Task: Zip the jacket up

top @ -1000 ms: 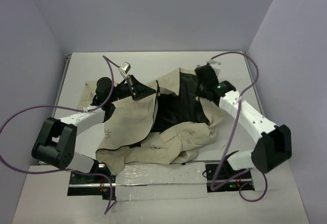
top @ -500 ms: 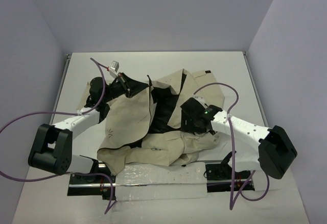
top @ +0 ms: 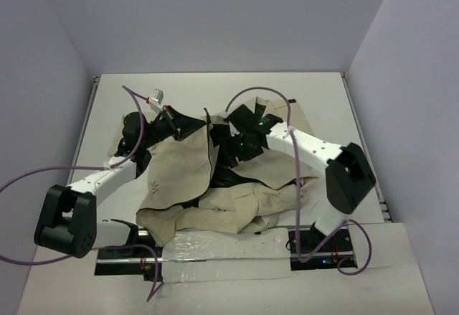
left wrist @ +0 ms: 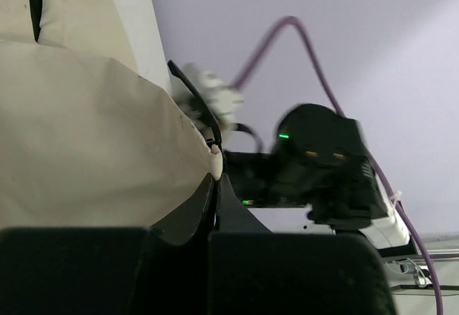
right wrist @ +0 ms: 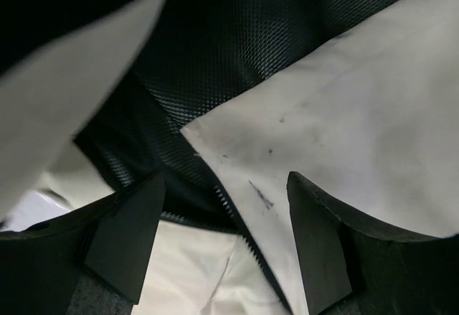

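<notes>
The beige jacket [top: 179,175] lies crumpled and open on the table, its black lining [top: 247,168] showing in the middle and a small star-like mark [top: 154,184] on the left panel. My left gripper [top: 177,127] is shut on the upper edge of that left panel; in the left wrist view its jaws pinch a beige fabric corner [left wrist: 213,166]. My right gripper [top: 237,141] hovers open just over the lining near the jacket's centre. In the right wrist view its fingers [right wrist: 129,236] straddle a dark line of zipper teeth [right wrist: 251,247] along a beige panel edge, gripping nothing.
Purple cables [top: 254,94] loop over both arms. A silvery taped strip [top: 222,247] and the arm bases run along the near edge. White table [top: 323,92] lies beyond the jacket, with grey walls close behind and at both sides.
My right gripper has opened and swung from the jacket's far right corner to its centre over the lining. The left gripper, still shut on the panel edge, shifted slightly left.
</notes>
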`<control>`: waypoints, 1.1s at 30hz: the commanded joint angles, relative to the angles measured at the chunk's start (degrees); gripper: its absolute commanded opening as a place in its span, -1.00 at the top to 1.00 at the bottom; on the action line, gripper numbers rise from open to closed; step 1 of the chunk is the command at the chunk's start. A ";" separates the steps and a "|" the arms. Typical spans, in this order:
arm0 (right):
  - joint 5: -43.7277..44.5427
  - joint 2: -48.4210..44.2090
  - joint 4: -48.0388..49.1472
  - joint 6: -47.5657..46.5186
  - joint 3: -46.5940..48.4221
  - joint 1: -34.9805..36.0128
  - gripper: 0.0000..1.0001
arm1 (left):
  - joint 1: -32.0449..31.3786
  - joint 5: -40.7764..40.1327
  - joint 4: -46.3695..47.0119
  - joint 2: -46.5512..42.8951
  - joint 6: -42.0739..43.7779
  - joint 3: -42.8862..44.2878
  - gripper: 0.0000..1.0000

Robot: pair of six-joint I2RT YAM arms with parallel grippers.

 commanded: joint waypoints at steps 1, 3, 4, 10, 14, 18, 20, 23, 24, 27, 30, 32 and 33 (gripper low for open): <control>-7.67 3.67 -2.41 -7.73 1.25 -1.29 -0.50 | 0.26 -0.73 0.22 -2.03 1.45 0.03 1.00; -8.81 4.34 -0.74 -7.81 0.65 -2.07 -0.48 | 0.26 -0.83 -0.49 -2.30 1.77 0.03 1.00; -9.26 4.75 0.21 -7.73 0.27 -2.49 -0.47 | 0.26 -0.92 -0.87 -2.47 1.99 0.03 1.00; -9.92 6.76 3.34 -7.04 -1.45 -3.63 -0.37 | 0.26 -0.63 -0.15 -2.17 1.71 -0.19 1.00; -10.85 7.51 5.89 -6.17 -2.15 -3.73 -0.31 | 0.26 -0.41 -0.06 -1.90 1.80 -0.19 1.00; -12.93 8.20 8.65 -4.66 -2.45 -3.77 -0.21 | 0.26 -0.44 0.07 -1.77 1.68 -0.14 1.00; -13.97 8.37 9.78 -4.26 -2.62 -3.77 -0.18 | 0.26 -0.49 0.01 -1.77 1.62 -0.11 1.00; -14.27 8.63 10.95 -3.77 -3.33 -3.77 -0.10 | 0.26 -0.49 -0.04 -1.75 1.62 -0.04 1.00; -14.23 8.71 11.16 -3.70 -3.48 -3.77 -0.07 | 0.26 -0.49 -0.12 -1.70 1.64 0.05 1.00; -13.73 9.13 11.52 -3.60 -3.83 -3.77 0.06 | 0.26 -0.49 -0.55 -1.77 1.89 0.29 1.00; -11.86 9.14 11.61 -3.26 -4.00 -3.77 0.04 | 0.26 -0.41 -0.63 -1.69 1.89 0.29 1.00; -11.14 8.28 11.49 -3.74 -4.31 -3.69 -0.13 | 0.26 -0.42 -0.71 -1.77 1.89 0.28 1.00; -10.72 7.63 11.51 -4.39 -4.67 -3.68 -0.22 | 0.26 -0.51 -0.78 -1.77 1.94 0.29 1.00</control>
